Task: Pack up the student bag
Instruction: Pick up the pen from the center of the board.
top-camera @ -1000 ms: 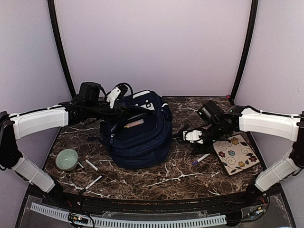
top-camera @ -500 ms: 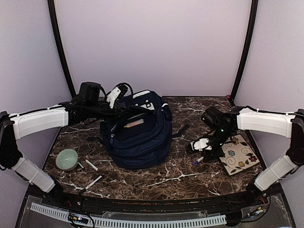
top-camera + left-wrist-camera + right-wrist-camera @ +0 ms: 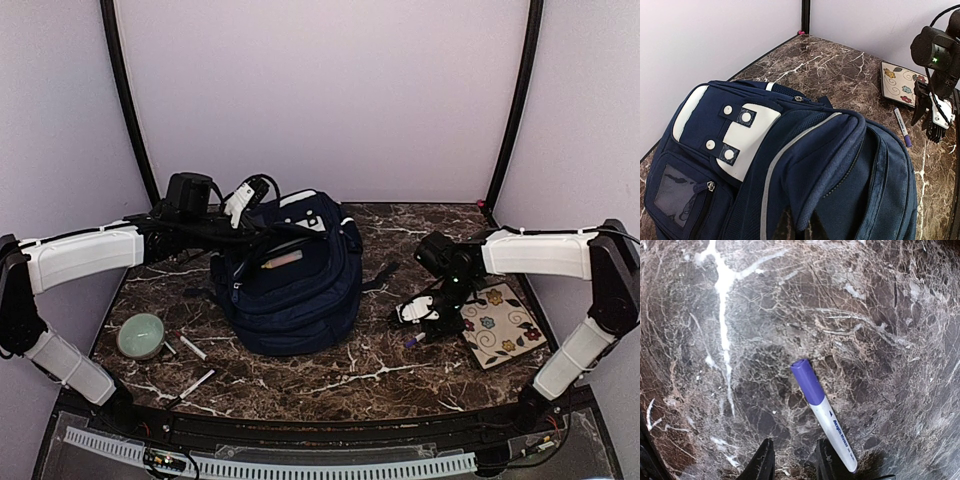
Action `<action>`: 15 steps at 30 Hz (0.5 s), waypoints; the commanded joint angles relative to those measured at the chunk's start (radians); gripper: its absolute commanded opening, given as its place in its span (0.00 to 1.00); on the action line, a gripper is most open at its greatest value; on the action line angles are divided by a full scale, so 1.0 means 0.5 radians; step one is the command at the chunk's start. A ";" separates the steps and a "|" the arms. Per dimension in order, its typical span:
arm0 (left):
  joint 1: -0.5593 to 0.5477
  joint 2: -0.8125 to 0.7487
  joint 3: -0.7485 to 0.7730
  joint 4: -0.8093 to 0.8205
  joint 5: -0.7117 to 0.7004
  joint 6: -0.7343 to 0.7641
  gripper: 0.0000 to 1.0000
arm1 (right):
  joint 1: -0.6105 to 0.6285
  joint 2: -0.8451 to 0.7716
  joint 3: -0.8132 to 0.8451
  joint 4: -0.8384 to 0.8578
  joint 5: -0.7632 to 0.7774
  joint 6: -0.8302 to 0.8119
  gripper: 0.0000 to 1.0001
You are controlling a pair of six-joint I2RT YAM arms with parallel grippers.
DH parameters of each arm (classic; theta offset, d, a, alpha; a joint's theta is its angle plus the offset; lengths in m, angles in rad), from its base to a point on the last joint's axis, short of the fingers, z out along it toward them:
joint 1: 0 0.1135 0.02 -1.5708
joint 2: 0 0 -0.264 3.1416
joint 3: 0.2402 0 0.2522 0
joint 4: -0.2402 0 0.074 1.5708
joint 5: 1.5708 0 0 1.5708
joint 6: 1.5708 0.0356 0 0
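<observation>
Bag (image 3: 290, 285) stands on the marble surface (image 3: 330, 375), left of centre and toward the far edge, with its top pocket open. The left pincer (image 3: 246, 200) is clenched on a fold of fabric at the bag's top. The right pincer (image 3: 420, 318) hangs low right of centre, its fingers a little apart with nothing between them. A purple-capped marker (image 3: 822, 412) lies just beside one finger, near a flowered notebook (image 3: 497, 325).
</observation>
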 commanded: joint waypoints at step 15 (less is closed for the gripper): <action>0.020 -0.079 0.055 0.184 0.046 -0.001 0.03 | -0.010 0.179 -0.063 0.277 0.241 -0.005 0.27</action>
